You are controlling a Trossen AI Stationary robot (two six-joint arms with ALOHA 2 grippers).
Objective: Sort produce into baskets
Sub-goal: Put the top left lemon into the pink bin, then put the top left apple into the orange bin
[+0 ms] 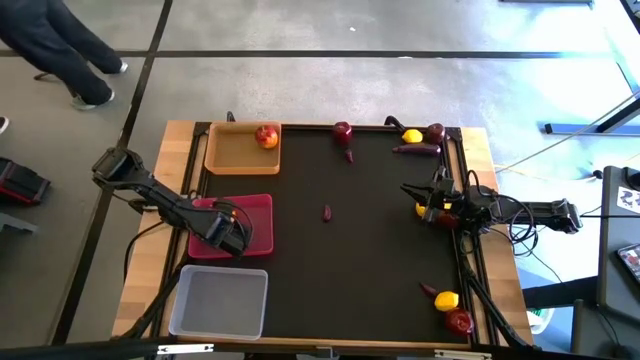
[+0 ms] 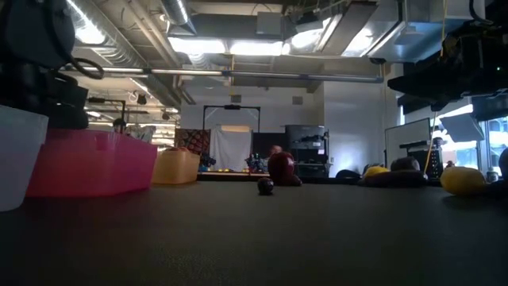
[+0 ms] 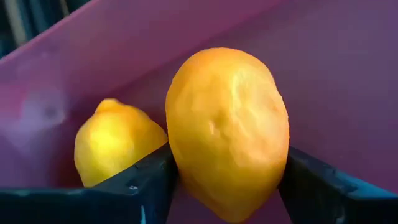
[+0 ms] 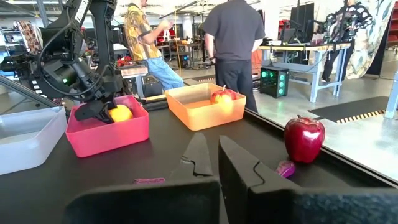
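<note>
Left gripper: down inside the magenta-pink tray; its two dark fingers press either side of an orange-yellow lemon, grasping it. A second lemon lies just beside it in the same tray.

Right gripper: at the table's right edge, fingers closed together, holding nothing.

Tan tray: one apple in its far right corner.

Translucent tray: near left corner of the table.

Black mat: apples, lemons and purple roots scattered along the far and right edges; one small root near the middle.

Room: two people stand beyond the table; workbenches behind.
</note>
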